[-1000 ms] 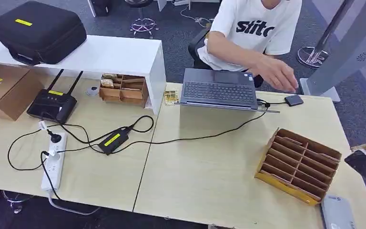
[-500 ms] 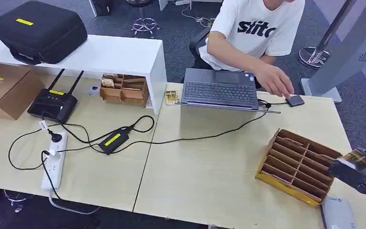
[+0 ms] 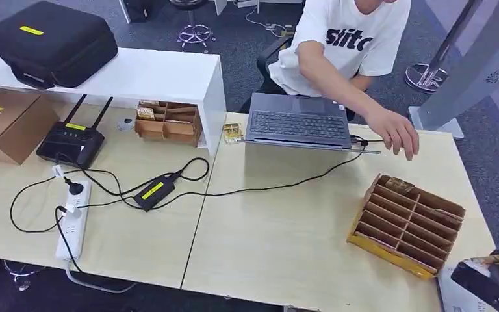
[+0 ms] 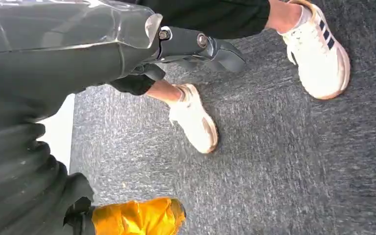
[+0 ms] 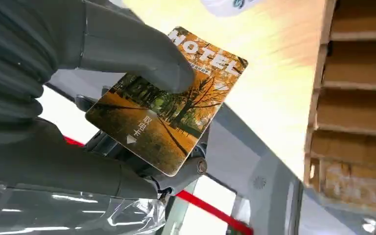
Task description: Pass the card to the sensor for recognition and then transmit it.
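Note:
A hotel key card (image 5: 169, 105) printed with orange autumn trees is pinched between the thumb and the darker fingers of my right hand (image 5: 122, 54). That hand (image 3: 494, 281) hovers at the table's near right corner, just beside the slotted cardboard box (image 3: 406, 224), partly over a flat grey device (image 3: 446, 300). A person's hand (image 3: 397, 132) rests on the table right of the laptop (image 3: 297, 122), over the spot where a small black device on a cable lay. My left hand (image 4: 196, 44) hangs over the carpet, fingers apart, holding nothing.
Cables (image 3: 266, 188), a black power brick (image 3: 152, 191) and a power strip (image 3: 73, 221) cross the left half of the table (image 3: 279, 247). A router (image 3: 71, 142), brown boxes (image 3: 169, 122) and a white shelf (image 3: 149, 75) line the back. A seated person (image 3: 351, 39) faces me.
My right hand came in beside the cardboard box, then dropped back to the near right corner with the card. The person's hand shifted right and now covers the black device.

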